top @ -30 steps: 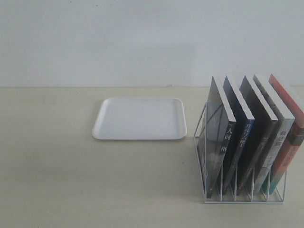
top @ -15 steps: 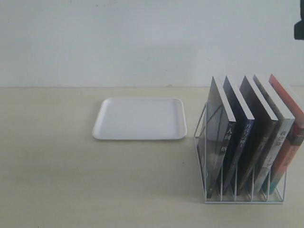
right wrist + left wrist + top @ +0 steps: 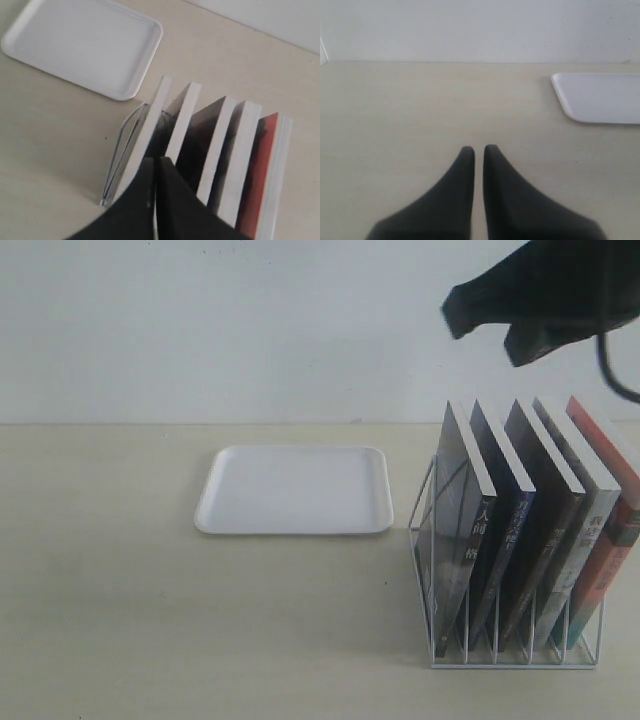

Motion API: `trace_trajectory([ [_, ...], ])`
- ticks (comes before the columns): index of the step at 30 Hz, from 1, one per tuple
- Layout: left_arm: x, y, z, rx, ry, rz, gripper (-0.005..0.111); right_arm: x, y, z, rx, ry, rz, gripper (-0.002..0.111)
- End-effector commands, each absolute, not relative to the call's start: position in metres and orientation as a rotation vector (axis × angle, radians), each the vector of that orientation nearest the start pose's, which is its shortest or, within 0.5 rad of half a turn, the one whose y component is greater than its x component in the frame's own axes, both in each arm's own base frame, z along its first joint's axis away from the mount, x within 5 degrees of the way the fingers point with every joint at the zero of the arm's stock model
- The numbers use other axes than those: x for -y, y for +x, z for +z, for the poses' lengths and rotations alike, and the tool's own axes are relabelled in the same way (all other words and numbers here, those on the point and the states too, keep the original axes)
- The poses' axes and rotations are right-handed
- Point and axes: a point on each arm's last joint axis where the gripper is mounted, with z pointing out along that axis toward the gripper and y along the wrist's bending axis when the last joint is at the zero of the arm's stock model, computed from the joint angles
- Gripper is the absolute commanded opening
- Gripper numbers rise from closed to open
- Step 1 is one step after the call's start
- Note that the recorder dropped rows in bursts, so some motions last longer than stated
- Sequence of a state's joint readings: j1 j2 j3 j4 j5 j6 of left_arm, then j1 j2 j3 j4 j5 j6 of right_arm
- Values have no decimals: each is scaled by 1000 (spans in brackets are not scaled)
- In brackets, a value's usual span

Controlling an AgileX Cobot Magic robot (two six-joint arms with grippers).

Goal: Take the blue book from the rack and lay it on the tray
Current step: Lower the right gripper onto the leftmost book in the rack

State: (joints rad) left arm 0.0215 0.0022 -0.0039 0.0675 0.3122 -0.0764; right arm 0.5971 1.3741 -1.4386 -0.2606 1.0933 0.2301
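The blue book (image 3: 512, 530) stands in the rack (image 3: 515, 664), 2nd of 5 leaning books counting from the tray side, between a grey-black book (image 3: 460, 530) and another dark one. A red-orange book (image 3: 612, 540) fills the far slot. All 5 tilt the same way, white page edges up.

The right gripper (image 3: 156, 162) hangs in the air above the rack, clear of the book tops, its 2 dark fingers pressed together on nothing. From its own camera the tips sit over the top edges of the first 2 books.

The tray (image 3: 293, 490) lies flat on the pale table (image 3: 150, 620) beside the rack, apart from it, with nothing on it.

The left gripper (image 3: 479, 150) hovers over bare tabletop off to the tray's other side, jaws drawn together with only a thin slit between them, holding nothing.
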Motion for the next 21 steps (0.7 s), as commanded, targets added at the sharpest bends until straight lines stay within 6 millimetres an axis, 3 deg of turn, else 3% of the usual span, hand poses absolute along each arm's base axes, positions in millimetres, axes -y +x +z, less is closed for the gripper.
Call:
trace_trajectory([
  [1,-3,54,186,-1789,-34,23,6,-163,254,383,-2550,-444,-43,0],
  [8,-3,54,186,-1789,-34,23,6,-185,280,366,-2608,-411,-29,6],
  [11,-3,54,186,-1789,-34,23,6,-186,282,363,-2615,-400,-36,16],
  [14,-3,54,186,-1789,-34,23,6,-185,282,363,-2613,-397,-42,39],
  [15,-3,54,186,-1789,-34,23,6,-185,282,363,-2613,-397,-42,41],
  [21,-3,54,186,-1789,-34,23,6,-181,283,355,-2623,-355,-102,40],
])
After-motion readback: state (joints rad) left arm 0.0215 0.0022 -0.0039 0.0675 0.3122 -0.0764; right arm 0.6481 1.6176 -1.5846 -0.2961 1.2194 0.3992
